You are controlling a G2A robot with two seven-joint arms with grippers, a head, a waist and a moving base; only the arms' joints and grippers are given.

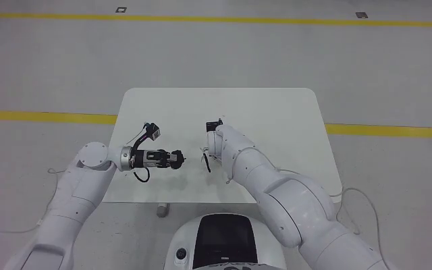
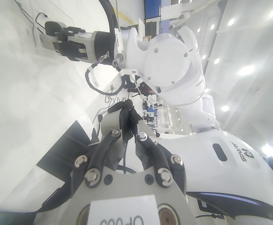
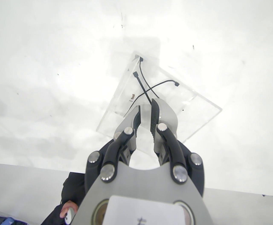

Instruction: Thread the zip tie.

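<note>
White matte table (image 1: 283, 115), rounded corners. left gripper (image 2: 127, 107) clenched on thin black zip tie (image 2: 125, 149), strap trailing back between fingers. right gripper (image 3: 146, 104) released, ribbed pads apart, over clear square acrylic tray (image 3: 198, 115) holding crossed black ties (image 3: 141, 85).

Pale grey smooth floor (image 1: 216, 61) with two yellow painted stripes, one far (image 1: 202, 19) and one running behind the counter (image 1: 54, 117), plus two small dark square floor plates (image 1: 121, 9) beside the far stripe. White rectangular counter with rounded corners (image 1: 270, 108), matte top, with a few dark scuff marks showing in the right wrist view. Left wrist view: white ceiling with rows of bright round lights (image 2: 246, 70), blue wall panels (image 2: 151, 8), and a cluttered run of desks and chairs (image 2: 153, 106) in the far room, too small to tell more.
</note>
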